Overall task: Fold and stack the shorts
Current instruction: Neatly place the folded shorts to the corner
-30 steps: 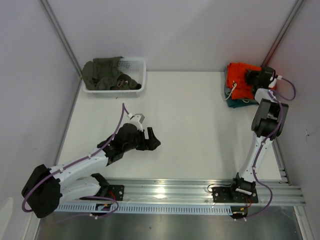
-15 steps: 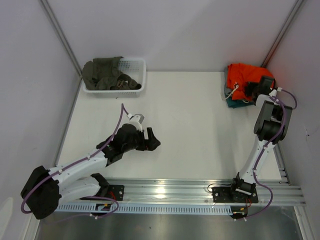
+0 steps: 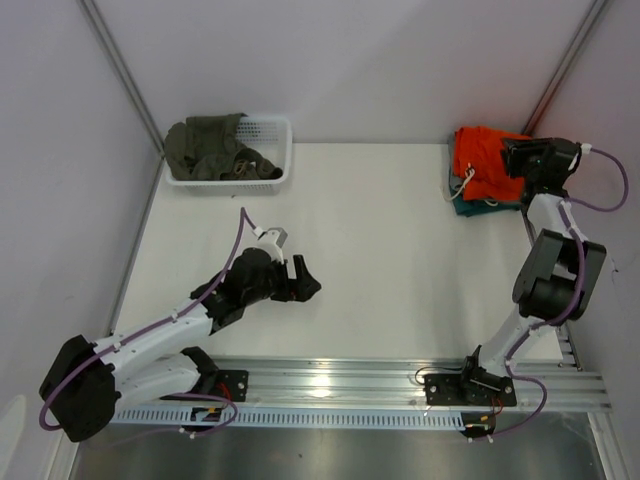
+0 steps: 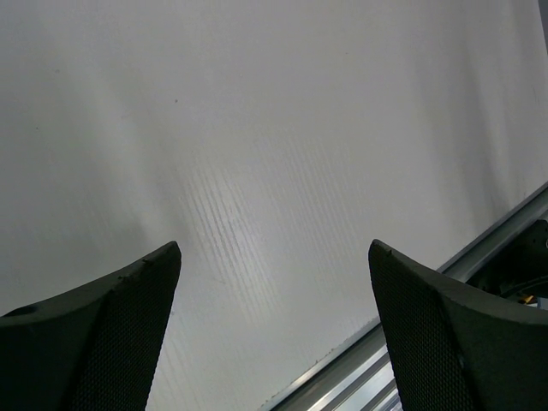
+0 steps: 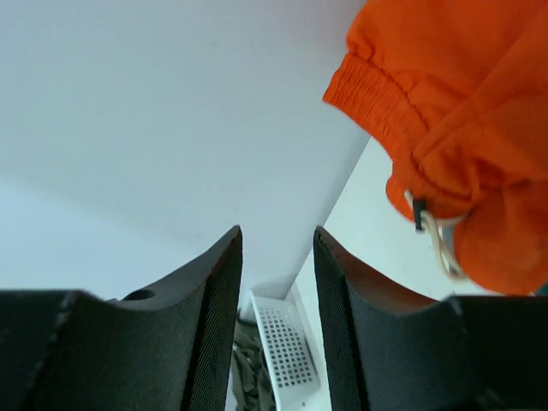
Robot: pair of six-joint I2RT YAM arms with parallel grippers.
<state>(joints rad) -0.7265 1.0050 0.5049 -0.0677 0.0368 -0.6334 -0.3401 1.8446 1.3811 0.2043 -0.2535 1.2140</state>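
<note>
The orange shorts lie folded at the back right of the table, on top of a teal garment. My right gripper sits at the stack's right edge, pointing left. In the right wrist view the shorts hang at the upper right with the gathered waistband and white drawstring showing. The right gripper is apart from them, jaws a narrow gap apart and empty. My left gripper is open and empty over bare table, also in the left wrist view.
A white basket holding an olive-green garment stands at the back left; it also shows in the right wrist view. A metal rail runs along the near edge, and walls enclose the table.
My right arm has swung to the right and its gripper has come off the top of the orange shorts. The shorts stay on their stack. The left arm has hardly moved.
</note>
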